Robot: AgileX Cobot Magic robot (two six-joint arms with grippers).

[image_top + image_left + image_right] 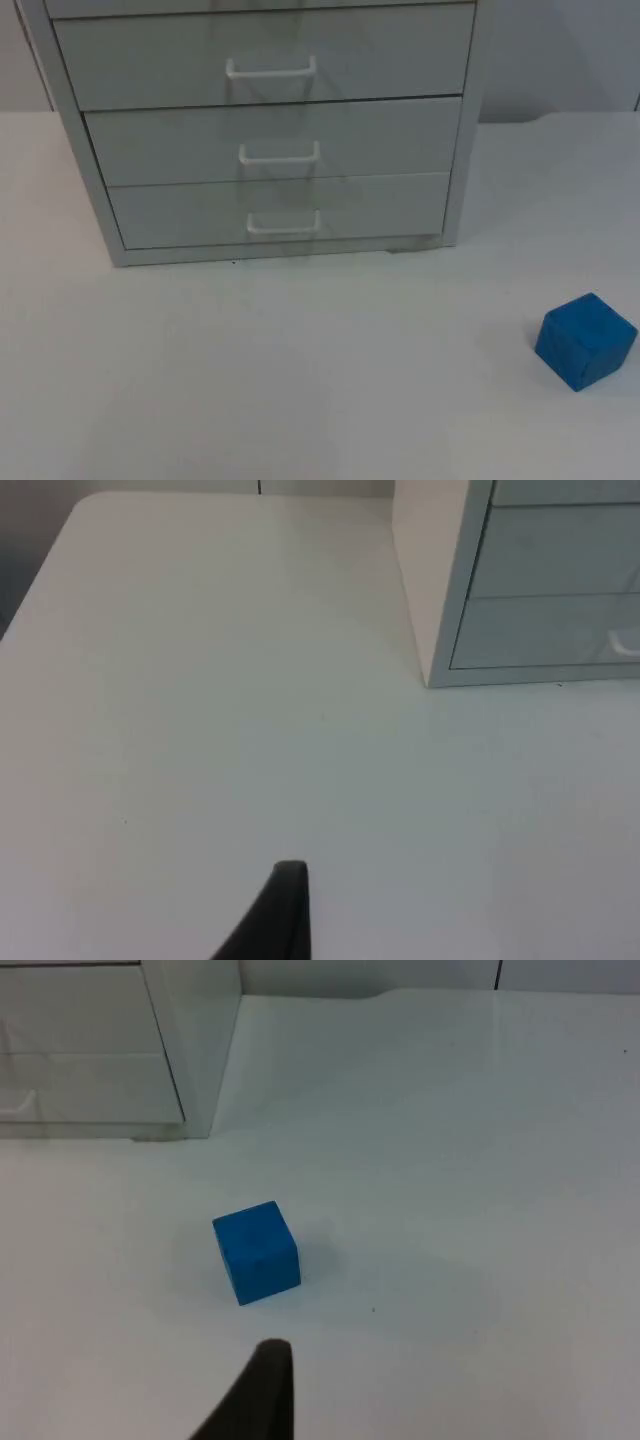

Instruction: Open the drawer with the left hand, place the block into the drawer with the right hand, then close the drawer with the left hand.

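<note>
A pale grey drawer cabinet (270, 140) stands at the back of the white table, with at least four drawers stacked, all shut flush. Each drawer has a white bar handle; the lowest handle (283, 224) is just above the table. A blue block (586, 340) lies on the table to the right front of the cabinet, apart from it. My left gripper (285, 910) waits over bare table, left of the cabinet's corner (435, 630). My right gripper (262, 1390) hangs a short way in front of the blue block (257, 1252), not touching it, with the cabinet's side (205, 1050) beyond.
The white table top (300, 380) stretches open in front of the cabinet. Its rounded far left edge (75, 520) is near the left arm. A grey partition wall (560, 50) rises behind the table at the right.
</note>
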